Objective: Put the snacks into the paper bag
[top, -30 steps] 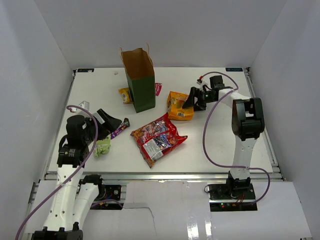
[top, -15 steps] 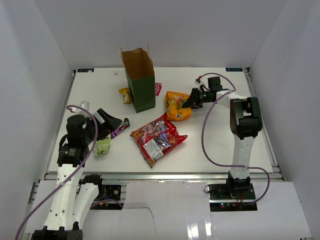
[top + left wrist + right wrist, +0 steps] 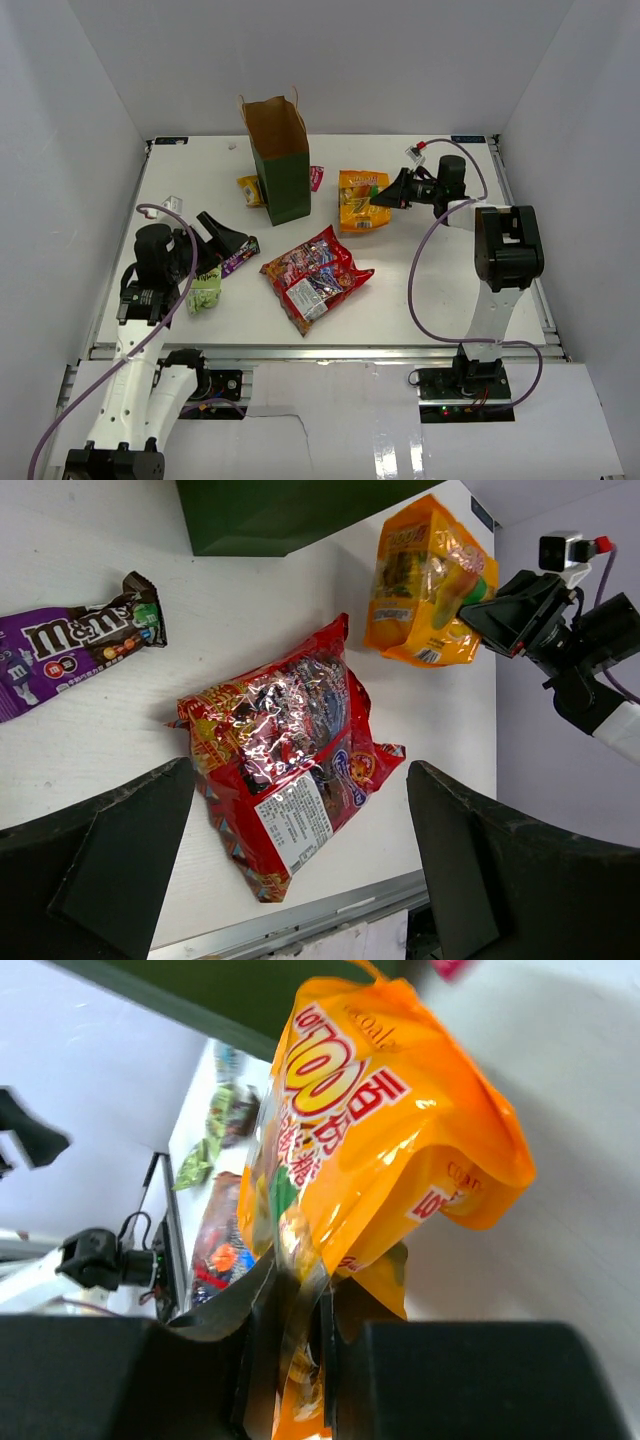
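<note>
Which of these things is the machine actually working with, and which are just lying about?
Job: paper bag, orange pack, red bags, purple bar, green packet, yellow packet, pink packet.
Lying about: cable, small white scrap, left edge (unclear).

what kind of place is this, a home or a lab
Most likely a robotics lab cell: a left arm and right arm bolted at a white table, plain white walls around it, snack packets laid out by a paper bag.

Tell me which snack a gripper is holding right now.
The orange pack, pinched at one edge by the right gripper. The red bags, purple bar and green packet lie loose on the table, none gripped.
</note>
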Robot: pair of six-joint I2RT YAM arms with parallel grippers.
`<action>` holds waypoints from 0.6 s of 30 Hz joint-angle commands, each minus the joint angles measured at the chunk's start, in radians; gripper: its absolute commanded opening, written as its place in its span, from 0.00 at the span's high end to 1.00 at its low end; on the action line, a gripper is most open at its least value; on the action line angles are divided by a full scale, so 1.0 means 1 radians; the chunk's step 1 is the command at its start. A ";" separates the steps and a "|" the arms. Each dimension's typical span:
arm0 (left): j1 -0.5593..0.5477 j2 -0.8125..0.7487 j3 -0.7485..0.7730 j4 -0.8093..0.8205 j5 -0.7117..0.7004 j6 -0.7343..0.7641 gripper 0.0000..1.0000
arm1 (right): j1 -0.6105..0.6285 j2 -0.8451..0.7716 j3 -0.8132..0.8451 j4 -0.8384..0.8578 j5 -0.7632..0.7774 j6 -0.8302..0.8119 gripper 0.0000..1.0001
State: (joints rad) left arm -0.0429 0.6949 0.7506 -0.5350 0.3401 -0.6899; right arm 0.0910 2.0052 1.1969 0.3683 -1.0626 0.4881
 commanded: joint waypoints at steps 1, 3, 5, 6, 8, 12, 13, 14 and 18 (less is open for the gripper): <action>0.001 0.011 0.018 0.050 0.053 -0.007 0.02 | 0.007 -0.095 -0.059 0.619 -0.191 0.339 0.92; 0.002 0.012 0.021 0.055 0.060 -0.007 0.02 | 0.007 -0.086 -0.056 0.839 -0.198 0.469 0.92; 0.001 0.009 0.021 0.058 0.062 -0.007 0.02 | 0.009 -0.071 -0.040 0.938 -0.188 0.617 0.92; 0.001 0.009 0.021 0.059 0.063 -0.005 0.02 | 0.010 -0.065 -0.014 1.016 -0.183 0.659 0.92; 0.002 0.006 0.021 0.061 0.066 -0.005 0.02 | 0.019 -0.063 0.018 1.066 -0.174 0.753 0.92; 0.001 0.003 0.018 0.064 0.065 -0.005 0.02 | 0.058 -0.089 0.134 0.993 -0.163 0.762 0.92; 0.001 0.003 0.018 0.064 0.068 -0.002 0.02 | 0.067 -0.097 0.200 0.935 -0.162 0.736 0.92; 0.001 0.002 0.019 0.064 0.066 -0.003 0.02 | 0.088 -0.105 0.235 0.869 -0.152 0.654 0.92; 0.001 0.003 0.026 0.064 0.065 0.004 0.02 | 0.142 -0.126 0.452 0.449 -0.106 0.374 0.92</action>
State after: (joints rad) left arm -0.0429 0.7097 0.7506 -0.4881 0.3901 -0.6926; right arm 0.1875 1.9717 1.4757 1.0195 -1.2350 1.0615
